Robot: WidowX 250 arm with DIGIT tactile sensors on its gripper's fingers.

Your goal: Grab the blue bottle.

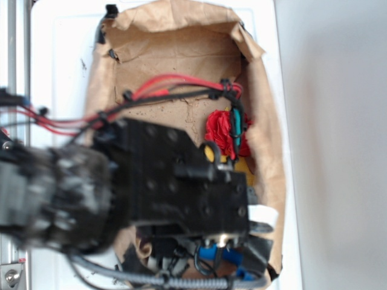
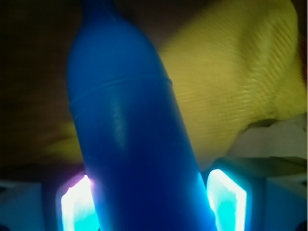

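Up close, the wrist view shows one blue bottle (image 2: 130, 139) filling the middle of the frame, its wide body low and its narrow neck running off the top edge. Two glowing fingers (image 2: 226, 199) of the hand (image 2: 151, 204) stand on either side of the body, tight against it, so the hand is clamped on the bottle. Behind the bottle lies one yellow cloth (image 2: 231, 82) with a ribbed weave.

From outside, the black arm (image 1: 175, 181) reaches down into one brown paper bag (image 1: 181, 54) lying open on the white counter (image 1: 338, 121). Red and black cables (image 1: 175, 87) run along the arm. Inside the bag sits one red crumpled thing (image 1: 221, 130) with a green strip beside it. Only blue bits show under the arm at the bag's lower end, too hidden to tell whether they are the bottle.
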